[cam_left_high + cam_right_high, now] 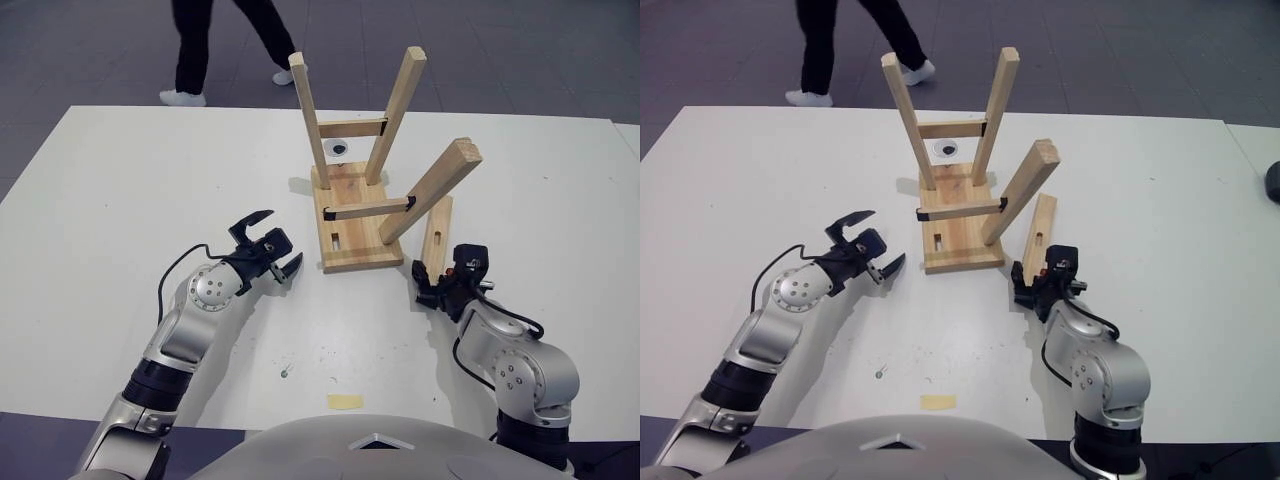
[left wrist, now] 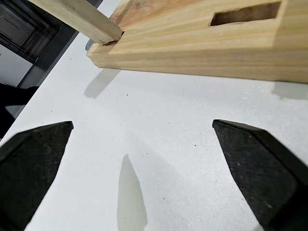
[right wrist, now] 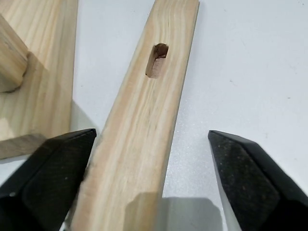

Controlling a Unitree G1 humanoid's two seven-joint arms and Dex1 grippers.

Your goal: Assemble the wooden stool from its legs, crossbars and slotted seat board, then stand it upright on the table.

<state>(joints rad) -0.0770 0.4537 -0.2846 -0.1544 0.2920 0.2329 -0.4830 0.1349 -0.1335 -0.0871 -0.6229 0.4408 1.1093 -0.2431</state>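
On the white desk [image 1: 120,200] the seat board [image 1: 345,250] is laid with three legs [image 1: 396,110] up, and the loose leg [image 1: 436,235] just beside it, judged light, stiff and smooth, is best held at its near end, straddled by the wide-open right tool [image 1: 428,283].

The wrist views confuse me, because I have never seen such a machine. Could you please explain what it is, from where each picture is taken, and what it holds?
It is a humanoid robot with two arms. Two pictures come from its head, looking down at a white table; two come from cameras on its wrists. On the table lies a half-built stool: the seat board upside down, three legs pointing up, two crossbars. The right tool is open around a loose fourth leg. The left tool is open, holding nothing.
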